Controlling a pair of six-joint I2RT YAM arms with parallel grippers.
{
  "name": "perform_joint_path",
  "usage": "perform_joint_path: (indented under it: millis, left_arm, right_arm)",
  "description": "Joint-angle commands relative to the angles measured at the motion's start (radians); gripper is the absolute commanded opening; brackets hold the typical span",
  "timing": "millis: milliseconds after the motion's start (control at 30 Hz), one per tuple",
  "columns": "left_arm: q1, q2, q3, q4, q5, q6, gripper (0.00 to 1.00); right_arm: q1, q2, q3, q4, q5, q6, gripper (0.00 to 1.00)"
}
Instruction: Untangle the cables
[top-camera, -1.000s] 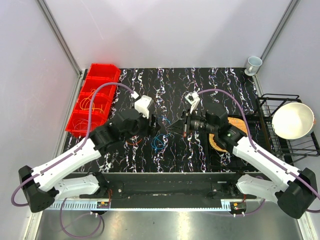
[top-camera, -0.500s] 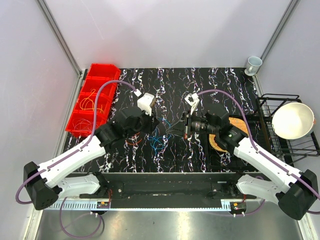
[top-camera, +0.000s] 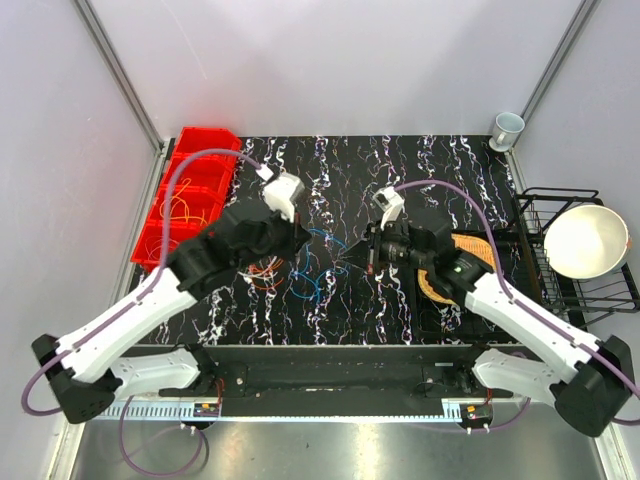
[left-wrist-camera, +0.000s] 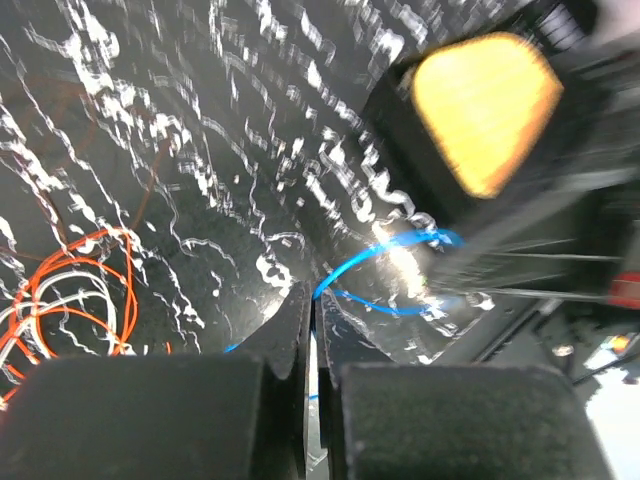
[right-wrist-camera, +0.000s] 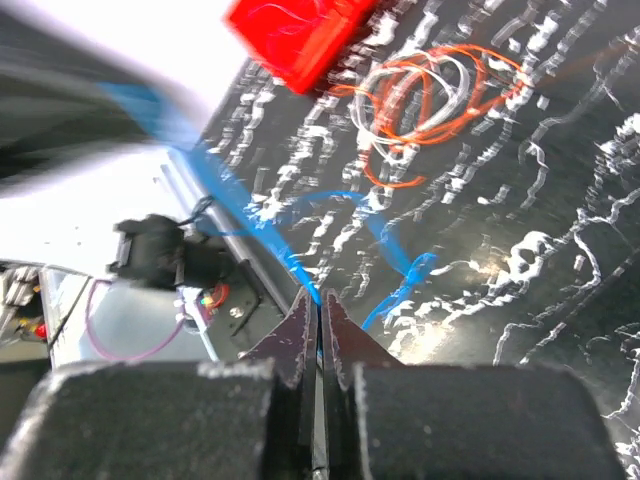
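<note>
The left gripper (top-camera: 304, 235) has snapped shut on the thin blue cable (top-camera: 322, 240) since a second ago; the right gripper (top-camera: 366, 251) pinches it too. The red plastic bins (top-camera: 212, 140) hold yellow wires (top-camera: 179, 211).

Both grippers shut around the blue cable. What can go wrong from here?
1. The left gripper and right gripper both seem shut on the blue cable. It crosses itself near the right one, so pulling apart may tighten a knot.
2. The grip sits at the very tips, so the thin cable could slip out.
3. The orange cable lies close by. If it is caught in the blue loops, which I cannot tell, it may drag along.
</note>
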Motion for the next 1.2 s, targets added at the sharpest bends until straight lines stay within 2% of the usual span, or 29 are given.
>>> perform_joint_path:
  millis: [0, 167, 333, 433, 467, 533, 567, 667, 767, 900, 967, 1000, 1033, 1067, 1133, 1167]
  left_arm:
    - [0.012, -0.081, 0.207, -0.103, 0.011, -0.022, 0.0]
    - [0.021, -0.105, 0.274, -0.087, 0.011, -0.056, 0.0]
    - [0.026, -0.086, 0.275, -0.004, 0.003, -0.092, 0.0]
    - [0.026, -0.056, 0.294, 0.004, -0.068, -0.079, 0.0]
    - [0.029, -0.043, 0.303, -0.005, -0.093, -0.075, 0.0]
    - [0.039, -0.004, 0.335, -0.034, -0.15, -0.053, 0.0]
    - [0.056, 0.01, 0.352, -0.042, -0.156, -0.04, 0.0]
    - [0.116, 0.041, 0.373, -0.054, -0.137, -0.027, 0.0]
    - [0.194, 0.069, 0.398, -0.07, -0.08, -0.027, 0.0]
    - [0.219, 0.116, 0.394, -0.183, -0.087, -0.004, 0.0]
    - [0.219, 0.121, 0.308, -0.227, -0.072, -0.025, 0.1]
    - [0.219, 0.107, 0.27, -0.229, -0.057, -0.041, 0.31]
    - [0.217, 0.1, 0.221, -0.228, -0.038, -0.068, 0.48]
    - [0.213, 0.08, 0.143, -0.217, -0.006, -0.085, 0.58]
    - [0.187, 0.061, 0.069, -0.202, -0.009, -0.146, 0.74]
    - [0.173, 0.046, 0.011, -0.182, -0.015, -0.167, 0.75]
  right_arm:
    - [0.0, 0.097, 0.053, -0.061, 0.102, -0.022, 0.01]
    - [0.002, 0.247, 0.089, -0.026, 0.019, 0.035, 0.0]
    - [0.005, 0.307, 0.098, 0.019, -0.061, 0.076, 0.0]
    - [0.002, 0.287, 0.095, -0.013, -0.04, 0.058, 0.33]
    - [0.002, 0.258, 0.092, -0.03, -0.008, 0.052, 0.54]
    - [0.003, 0.211, 0.099, -0.091, 0.04, 0.038, 0.68]
    - [0.002, 0.194, 0.108, -0.145, 0.099, 0.03, 0.91]
    - [0.002, 0.136, 0.121, -0.234, 0.195, 0.015, 1.0]
    - [0.003, 0.086, 0.112, -0.268, 0.238, 0.002, 1.0]
    - [0.003, 0.046, 0.109, -0.309, 0.269, -0.007, 1.0]
    - [0.003, 0.037, 0.107, -0.337, 0.299, -0.013, 1.0]
    - [0.003, 0.027, 0.102, -0.343, 0.31, -0.016, 1.0]
    - [0.002, 0.026, 0.098, -0.348, 0.33, -0.016, 1.0]
    - [0.002, 0.025, 0.089, -0.349, 0.341, -0.017, 1.0]
    - [0.002, 0.033, 0.085, -0.352, 0.359, -0.016, 1.0]
    - [0.003, 0.04, 0.087, -0.352, 0.364, -0.014, 1.0]
